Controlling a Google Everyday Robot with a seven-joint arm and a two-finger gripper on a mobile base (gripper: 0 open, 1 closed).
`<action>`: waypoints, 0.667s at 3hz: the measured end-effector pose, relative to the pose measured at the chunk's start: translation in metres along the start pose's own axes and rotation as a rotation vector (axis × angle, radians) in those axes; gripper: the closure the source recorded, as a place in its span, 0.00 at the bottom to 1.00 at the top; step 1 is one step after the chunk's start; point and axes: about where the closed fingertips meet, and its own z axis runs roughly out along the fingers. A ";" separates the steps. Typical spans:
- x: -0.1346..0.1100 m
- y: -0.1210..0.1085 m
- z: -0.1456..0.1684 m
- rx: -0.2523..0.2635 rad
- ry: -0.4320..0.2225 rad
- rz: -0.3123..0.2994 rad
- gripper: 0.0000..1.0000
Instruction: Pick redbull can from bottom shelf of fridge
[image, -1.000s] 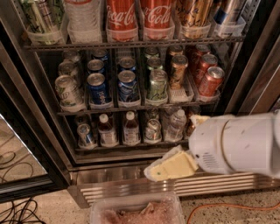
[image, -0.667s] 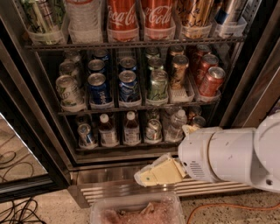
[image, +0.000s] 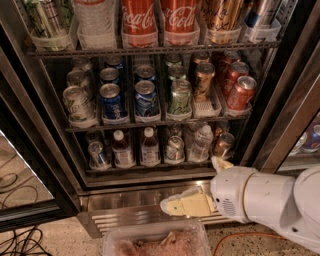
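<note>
The slim blue-and-silver redbull can (image: 97, 154) is standing upright at the left end of the bottom shelf (image: 155, 167), the lowest dark wire rack of the large stainless-steel drinks fridge (image: 120, 209); it is sitting at the front of that shelf with its silver top showing. Along the bottom shelf to the right of it, two small brown bottles with white caps (image: 123, 150) are standing side by side; further along are a silver can (image: 175, 148), a clear plastic bottle (image: 201, 142) and, at the right end, a copper-brown can (image: 223, 145).

The cream-coloured gripper (image: 170, 205) is hovering below the bottom shelf, under its right half and in front of the fridge's vented base, pointing left; it is well apart from the redbull can and touching nothing on the shelf; its fingers are wide apart. The rounded white arm (image: 260, 200) is reaching in from below the shelf's right end.

Above the bottom shelf, wider dark-blue cans (image: 112, 100), a green can (image: 180, 97) and red cans (image: 241, 92) are filling the next rack; below the bottom shelf, under the gripper, a clear plastic tub (image: 112, 242) is lying on the speckled floor.
</note>
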 end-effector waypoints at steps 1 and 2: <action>0.000 -0.006 0.019 -0.048 -0.163 0.107 0.00; 0.000 0.003 0.022 -0.123 -0.311 0.085 0.00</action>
